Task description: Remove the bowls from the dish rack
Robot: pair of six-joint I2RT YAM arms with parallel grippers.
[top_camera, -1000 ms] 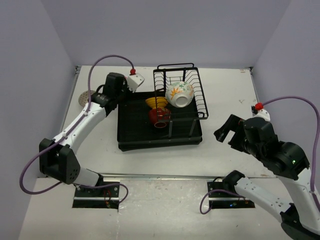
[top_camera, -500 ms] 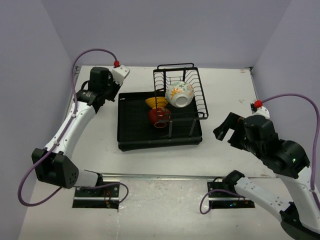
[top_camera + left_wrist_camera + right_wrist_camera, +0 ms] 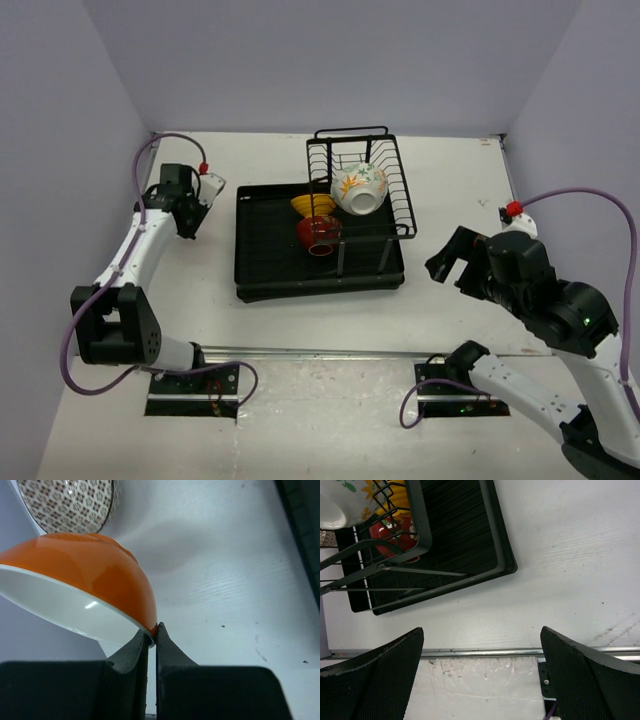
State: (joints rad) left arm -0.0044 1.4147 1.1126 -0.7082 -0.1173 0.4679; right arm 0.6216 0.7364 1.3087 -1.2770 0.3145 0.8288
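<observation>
Swinging clear of the dish rack (image 3: 270,255), the left arm has carried its load out to the far left of the desk (image 3: 450,170) within the last second. The left pincer (image 3: 154,630) is clamped shut on the rim of the orange bowl (image 3: 85,575), which hangs tilted near the patterned bowl (image 3: 70,502). Setting it down looks like the step in hand. The flowered bowl (image 3: 358,190), yellow bowl (image 3: 308,205) and red bowl (image 3: 318,235) are still in the rack. The right pincer (image 3: 452,265) stands wide open and empty, to the right of the rack.
</observation>
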